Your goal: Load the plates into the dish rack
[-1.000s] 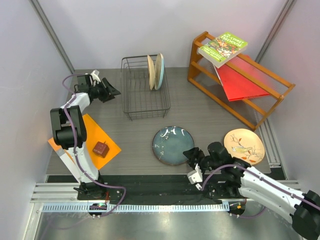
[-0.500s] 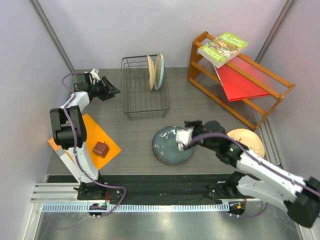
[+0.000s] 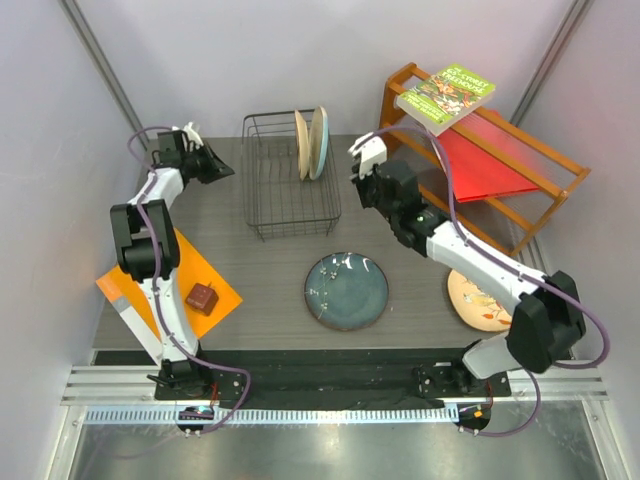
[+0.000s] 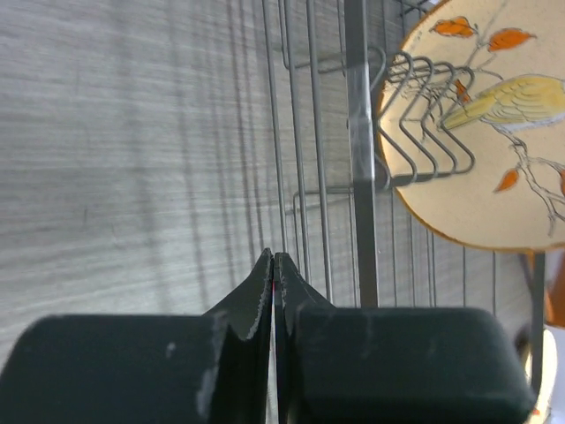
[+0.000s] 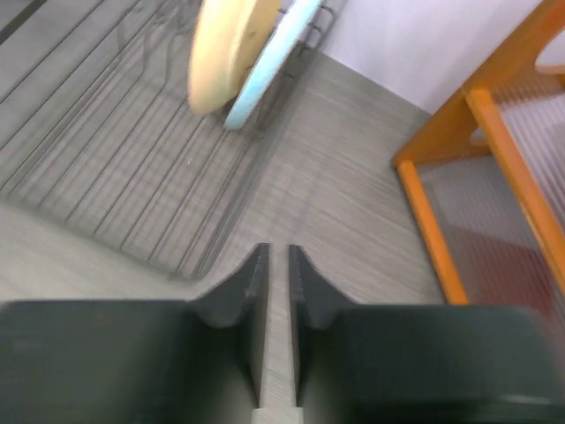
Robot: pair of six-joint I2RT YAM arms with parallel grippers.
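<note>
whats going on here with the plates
Two robot arms are to load plates into a wire rack. Two plates stand upright in it; a dark blue plate and a bird plate lie on the table. Neither gripper holds anything: the left gripper is shut beside the rack, the right gripper hovers, slightly open, at its other side.

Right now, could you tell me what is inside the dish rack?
The dish rack holds two plates on edge at its right end: a bird-painted plate and a light-blue plate, its face mostly hidden.
</note>
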